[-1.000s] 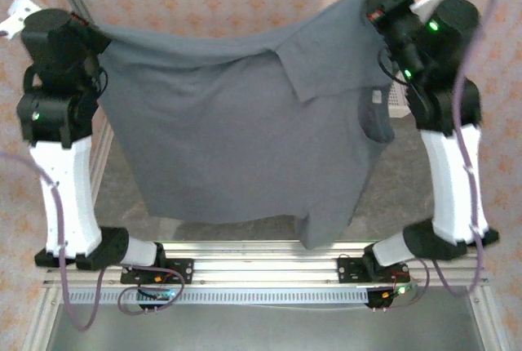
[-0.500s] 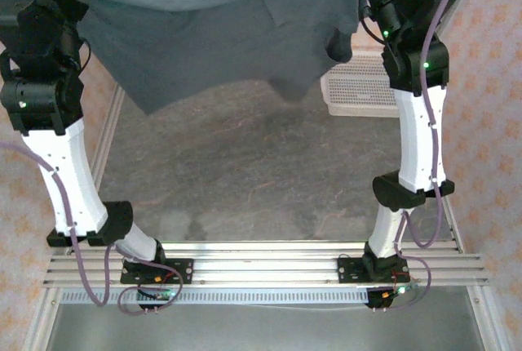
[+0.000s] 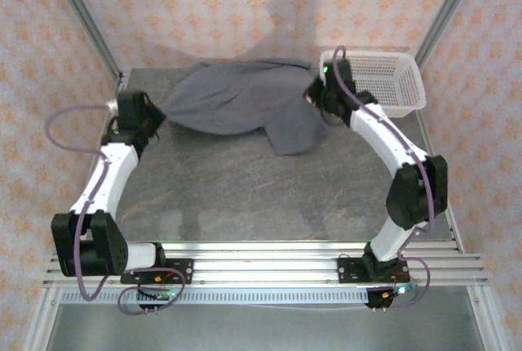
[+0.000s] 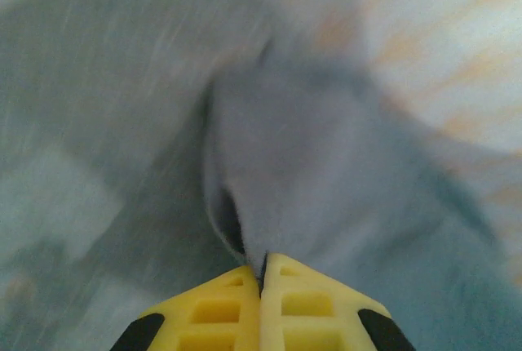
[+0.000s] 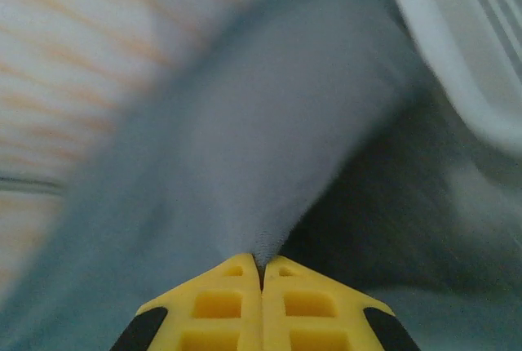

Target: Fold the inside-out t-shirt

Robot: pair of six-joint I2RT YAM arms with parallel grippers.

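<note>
Item: inside-out t-shirt (image 3: 236,106) hangs over the table's (image 3: 245,196) far end, beside white basket (image 3: 383,82); left gripper (image 4: 263,273) and right gripper (image 5: 261,265) each clamp an edge (cloth pinched tight); best lowered evenly, kept taut.

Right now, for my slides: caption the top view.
Both arms hold the grey t-shirt up over the table, beside the basket.

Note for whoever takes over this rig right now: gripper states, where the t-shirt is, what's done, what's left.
Grippers: the left gripper is shut on one edge of the inside-out t-shirt. The right gripper is shut on another edge, beside the white mesh basket.
T-shirt: held up over the far end of the table, spanning both grippers.
Done: both sides gripped; no neat fold visible.
Left: flatten it, then fold.
</note>
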